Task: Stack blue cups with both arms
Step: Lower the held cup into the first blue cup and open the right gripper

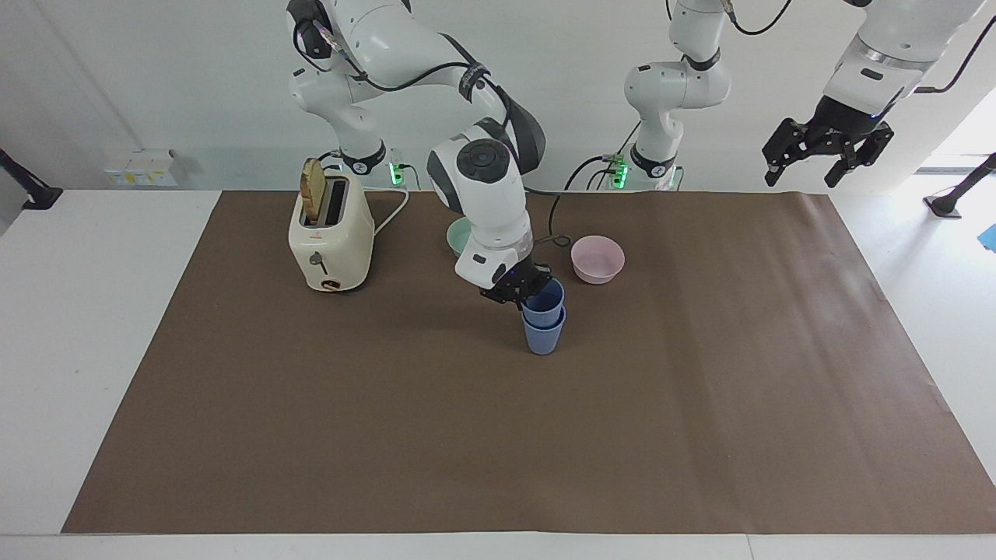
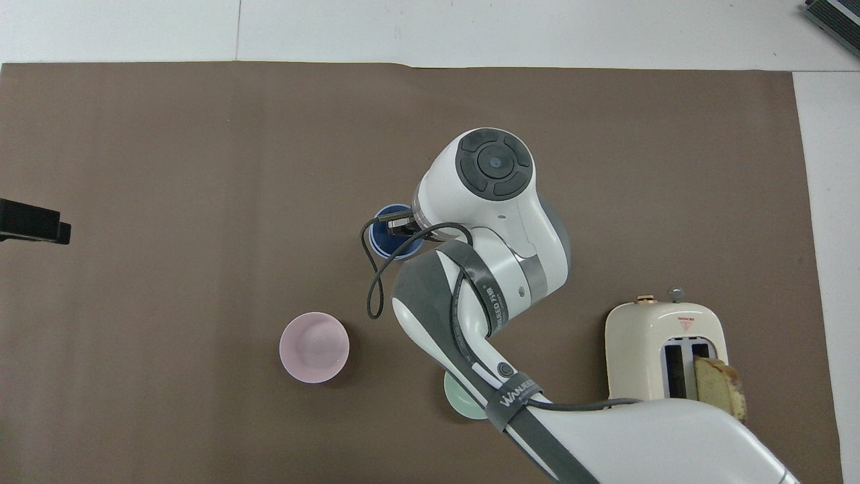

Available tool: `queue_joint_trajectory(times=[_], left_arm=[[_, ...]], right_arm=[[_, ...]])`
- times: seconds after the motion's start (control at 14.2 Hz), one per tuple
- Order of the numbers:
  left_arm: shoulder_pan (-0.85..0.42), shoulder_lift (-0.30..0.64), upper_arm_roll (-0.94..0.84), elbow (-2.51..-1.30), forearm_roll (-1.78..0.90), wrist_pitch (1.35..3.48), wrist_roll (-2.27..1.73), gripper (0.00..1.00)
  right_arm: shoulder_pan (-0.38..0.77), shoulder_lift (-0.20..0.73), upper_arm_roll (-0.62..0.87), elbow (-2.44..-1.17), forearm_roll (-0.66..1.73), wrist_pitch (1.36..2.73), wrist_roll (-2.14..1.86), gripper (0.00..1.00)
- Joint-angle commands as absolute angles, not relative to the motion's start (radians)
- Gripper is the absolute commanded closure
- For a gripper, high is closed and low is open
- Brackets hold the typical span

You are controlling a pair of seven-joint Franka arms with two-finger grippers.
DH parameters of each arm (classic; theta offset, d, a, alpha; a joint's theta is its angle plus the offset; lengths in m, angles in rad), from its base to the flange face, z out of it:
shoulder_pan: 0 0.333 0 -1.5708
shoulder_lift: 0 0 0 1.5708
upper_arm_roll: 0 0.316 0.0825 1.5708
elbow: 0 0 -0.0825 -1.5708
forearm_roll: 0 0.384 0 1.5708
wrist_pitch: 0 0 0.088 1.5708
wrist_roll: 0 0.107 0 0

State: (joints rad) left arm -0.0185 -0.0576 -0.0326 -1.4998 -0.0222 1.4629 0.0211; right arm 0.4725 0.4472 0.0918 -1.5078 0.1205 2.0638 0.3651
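Your right tool [image 1: 520, 294] is clamped on the rim of the upper blue cup [image 1: 544, 302], nested in the lower blue cup [image 1: 544, 336] just below it, left tool [image 1: 826, 148] wide and waiting; lifting before release could drag both cups over

You are looking at open brown paper matting [image 1: 498, 435] away from the robots; the round pink plastic bowl [image 1: 597, 258], mint-green bowl [image 1: 459, 233] and cream toaster [image 1: 331, 237] are crowding the robots' edge.
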Motion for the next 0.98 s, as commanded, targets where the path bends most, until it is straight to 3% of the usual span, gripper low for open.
queue_joint_trajectory(times=[0.0, 0.28, 0.63, 0.91], left_arm=[[-0.023, -0.086, -0.032, -1.536, -0.032, 1.473, 0.026, 0.00], [-0.021, -0.086, -0.031, -1.536, -0.032, 1.473, 0.072, 0.00], [-0.020, -0.084, -0.029, -1.536, -0.032, 1.486, 0.048, 0.00], [-0.021, -0.084, -0.029, -1.536, -0.034, 1.483, 0.041, 0.00]], right_arm=[[0.465, 0.442, 0.098, -1.523, 0.126, 2.088, 0.385, 0.45], [0.465, 0.443, 0.098, -1.520, 0.126, 2.089, 0.385, 0.35], [0.460, 0.443, 0.098, -1.514, 0.124, 2.086, 0.385, 0.00], [0.404, 0.405, 0.087, -1.506, 0.115, 2.031, 0.370, 0.00]])
